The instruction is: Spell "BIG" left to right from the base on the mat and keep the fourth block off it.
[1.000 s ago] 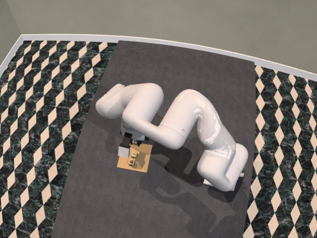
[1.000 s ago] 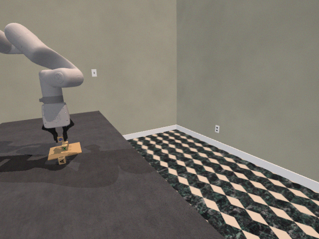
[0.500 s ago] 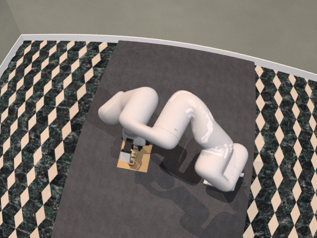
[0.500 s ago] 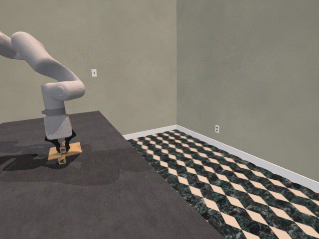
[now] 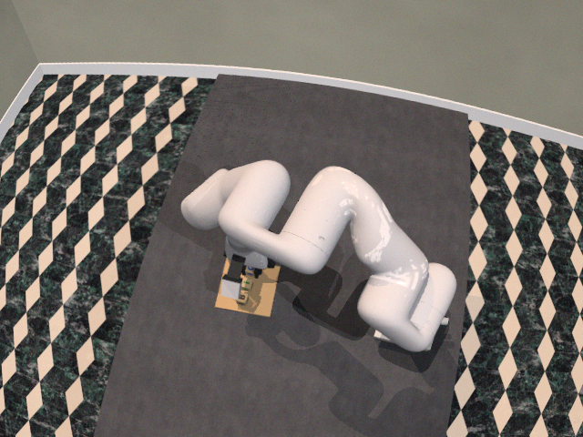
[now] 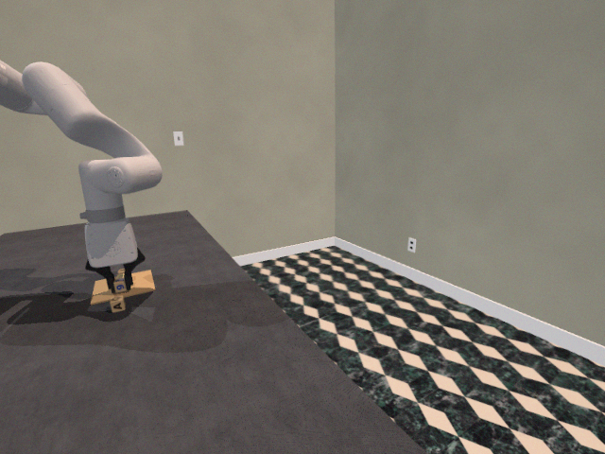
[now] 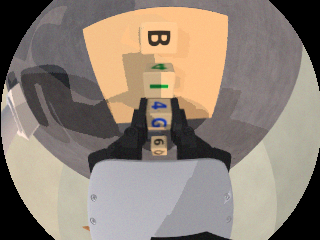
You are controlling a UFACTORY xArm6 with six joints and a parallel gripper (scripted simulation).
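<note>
The tan mat point(image 7: 156, 60) lies flat on the dark table, and also shows in the top view point(image 5: 247, 293) and the exterior view point(image 6: 128, 286). The B block point(image 7: 159, 39) lies on the mat's far part. The I block point(image 7: 159, 83), with a green letter, lies between it and my gripper in one line. My gripper point(image 7: 159, 107) is shut on the G block point(image 7: 159, 123), with a blue G on top. It holds the block low over the mat, close beside the I block. In the exterior view the gripper point(image 6: 118, 283) hides the I block. I cannot tell whether the G block touches the mat. The fourth block is in view.
The block at the mat's near edge shows an A on its side face point(image 6: 117, 305). The arm point(image 5: 301, 226) reaches over the table from its base point(image 5: 414, 324) and hides the table behind the mat. The table's left edge lies a little beyond the mat.
</note>
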